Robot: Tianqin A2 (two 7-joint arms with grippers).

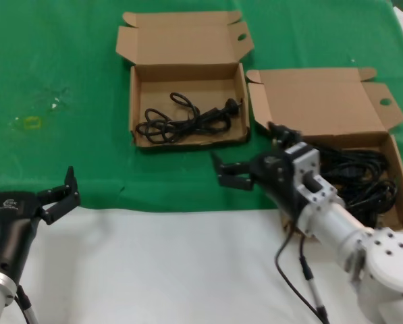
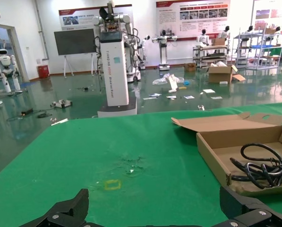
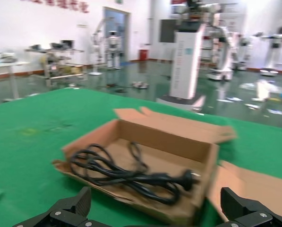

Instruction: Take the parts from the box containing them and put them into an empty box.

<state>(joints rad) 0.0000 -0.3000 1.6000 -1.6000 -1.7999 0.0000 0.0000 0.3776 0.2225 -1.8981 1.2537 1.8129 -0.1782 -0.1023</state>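
So the green tabletop [image 1: 66, 61] has two open cardboard boxes on it. The wider box [image 1: 187, 101] sits far center with one black power cable [image 1: 187, 120] coiled in its tray. The squarer box [image 1: 363, 155] is just to its right, corners nearly touching, with a pile of black cables [image 1: 366, 179]. Right claw [image 1: 229, 172] hovers near the wide box's front right corner, fingers spread, holding nothing. Left claw [image 1: 29, 192] is parked at the near left edge, also spread wide.
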